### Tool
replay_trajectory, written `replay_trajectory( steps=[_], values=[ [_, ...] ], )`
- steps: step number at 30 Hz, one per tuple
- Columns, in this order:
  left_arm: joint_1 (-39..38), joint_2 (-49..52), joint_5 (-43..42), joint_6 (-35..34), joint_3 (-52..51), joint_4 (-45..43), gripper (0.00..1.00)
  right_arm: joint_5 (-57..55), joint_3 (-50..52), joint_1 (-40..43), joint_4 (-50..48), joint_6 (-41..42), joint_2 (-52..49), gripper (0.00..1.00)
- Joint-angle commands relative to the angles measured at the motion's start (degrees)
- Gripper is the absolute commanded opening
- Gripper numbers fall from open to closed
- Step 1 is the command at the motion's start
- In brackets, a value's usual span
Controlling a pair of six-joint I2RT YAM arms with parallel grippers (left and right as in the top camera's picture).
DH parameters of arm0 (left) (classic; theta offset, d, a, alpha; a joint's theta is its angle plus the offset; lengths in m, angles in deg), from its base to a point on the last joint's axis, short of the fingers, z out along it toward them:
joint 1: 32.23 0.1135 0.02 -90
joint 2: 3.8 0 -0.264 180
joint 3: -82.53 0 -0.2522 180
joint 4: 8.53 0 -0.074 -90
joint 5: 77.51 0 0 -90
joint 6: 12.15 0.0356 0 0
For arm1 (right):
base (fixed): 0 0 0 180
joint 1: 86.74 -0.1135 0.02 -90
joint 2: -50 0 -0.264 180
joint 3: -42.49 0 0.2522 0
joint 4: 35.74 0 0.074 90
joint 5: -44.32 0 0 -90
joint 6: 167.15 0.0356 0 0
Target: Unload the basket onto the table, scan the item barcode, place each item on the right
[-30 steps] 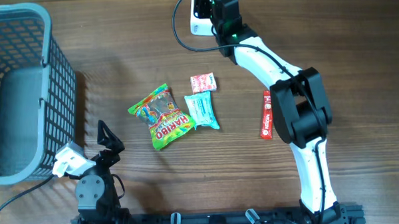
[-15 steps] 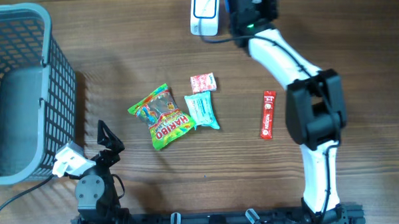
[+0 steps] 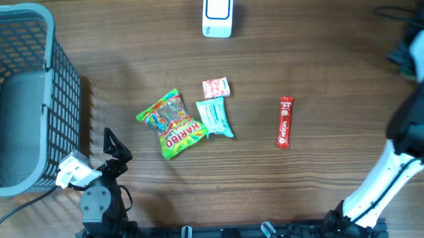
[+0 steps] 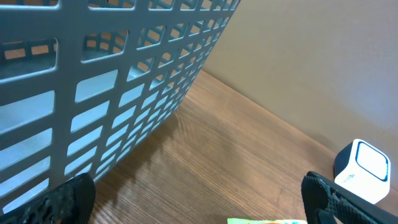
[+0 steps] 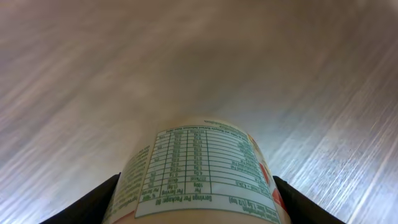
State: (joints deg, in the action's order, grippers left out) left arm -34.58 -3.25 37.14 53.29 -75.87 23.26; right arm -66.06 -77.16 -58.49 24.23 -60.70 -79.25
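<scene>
- The right tool (image 5: 196, 202) is clamped across a labelled container (image 5: 199, 165); a dark finger shows on each side of its rounded wall, set fairly wide apart.
- In the overhead view the right arm reaches to the far right edge. The container cannot be made out there, so it is held off the bench (image 3: 342, 192) well away from the barcode scanner (image 3: 217, 14).
- The face towards the wrist camera carries a nutrition table, and no barcode shows in this view.
- The container will probably handle as a stiff, smooth cylinder. Its wall looks unbent under the grip, and the glossy label is likely slippery.
- Its weight cannot be told from the pictures.
- A hold across the widest part of the body suits it best, with the pads on plain label and clear of the barcode.
- A round body may roll or twist between two flat fingers, so the squeeze needs to be firm and any turning slow.
- The left tool (image 4: 200, 198) is fully released and grasps nothing. It sits near the basket (image 4: 93, 74).
- Other goods lie loose mid-bench: a Haribo bag (image 3: 173, 124), a teal packet (image 3: 215, 117), a small pink packet (image 3: 216, 88) and a red stick sachet (image 3: 285, 121).
</scene>
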Motion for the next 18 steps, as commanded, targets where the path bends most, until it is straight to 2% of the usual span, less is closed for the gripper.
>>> replay_trajectory(
  steps=[1,4,5,7,9,10,14,18],
  values=[
    [0.2,-0.2,0.9,0.5,-0.3,-0.1,1.00,9.6,-0.2,6.3,-1.4,3.5,1.1,0.56],
    [0.2,-0.2,0.9,0.5,-0.3,-0.1,1.00,9.6,-0.2,11.0,-2.4,3.1,-0.7,0.57],
    [0.2,-0.2,0.9,0.5,-0.3,-0.1,1.00,9.7,-0.2,12.6,-2.6,3.1,-1.6,0.60],
    [0.2,-0.2,0.9,0.5,-0.3,-0.1,1.00,12.5,-0.2,14.6,-3.1,3.1,-1.9,0.75],
    [0.2,-0.2,0.9,0.5,-0.3,-0.1,1.00,17.5,-0.7,16.0,-3.8,3.1,-1.6,0.94],
    [0.2,-0.2,0.9,0.5,-0.3,-0.1,1.00,18.7,-1.3,16.5,-3.5,3.1,-1.3,1.00],
    [0.2,-0.2,0.9,0.5,-0.3,-0.1,1.00,19.3,-6.9,18.0,-0.5,6.4,3.5,1.00],
    [0.2,-0.2,0.9,0.5,-0.3,-0.1,1.00,24.6,-9.0,17.0,-0.9,11.5,14.6,1.00]
  ],
)
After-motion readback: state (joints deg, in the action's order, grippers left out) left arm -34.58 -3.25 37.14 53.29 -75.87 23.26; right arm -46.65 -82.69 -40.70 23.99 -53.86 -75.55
